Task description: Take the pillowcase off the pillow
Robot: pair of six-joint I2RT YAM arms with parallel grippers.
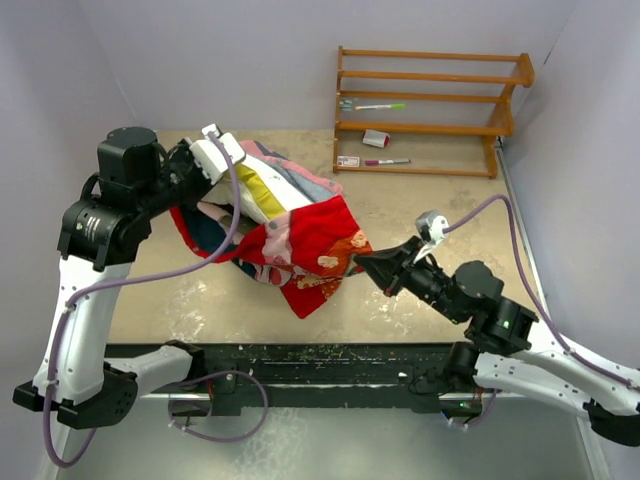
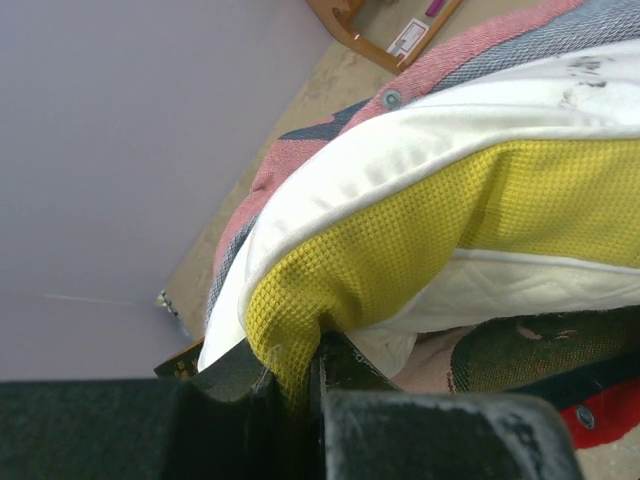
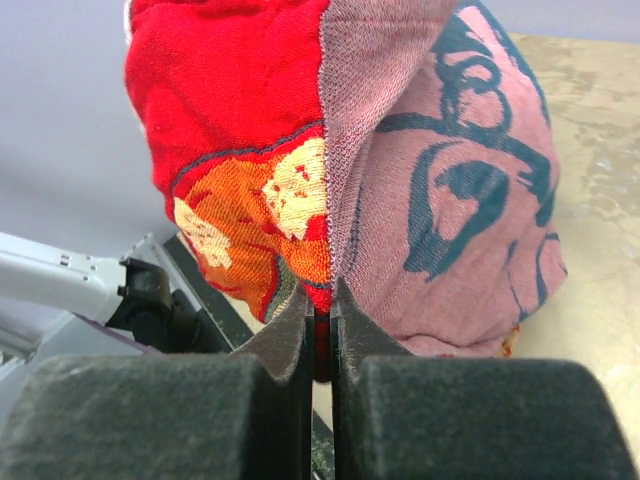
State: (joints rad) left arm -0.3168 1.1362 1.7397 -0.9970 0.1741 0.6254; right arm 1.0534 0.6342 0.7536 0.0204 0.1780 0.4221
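The cream-white pillow (image 1: 262, 187) with its yellow edge band (image 2: 400, 240) sticks out of the red pillowcase (image 1: 305, 240) at the table's back left. My left gripper (image 1: 205, 165) is shut on the pillow's yellow band, seen close in the left wrist view (image 2: 298, 375). My right gripper (image 1: 362, 263) is shut on the pillowcase's edge at its right side; in the right wrist view (image 3: 320, 335) the red and orange cloth (image 3: 240, 150) and its pale pink inside (image 3: 440, 200) hang above the jaws. The pillowcase is bunched round the pillow's lower half.
A wooden rack (image 1: 430, 110) stands at the back right with markers (image 1: 385, 161) and a small card (image 1: 348, 160) on and by it. White walls close in left, back and right. A black rail (image 1: 330, 360) runs along the table's near edge.
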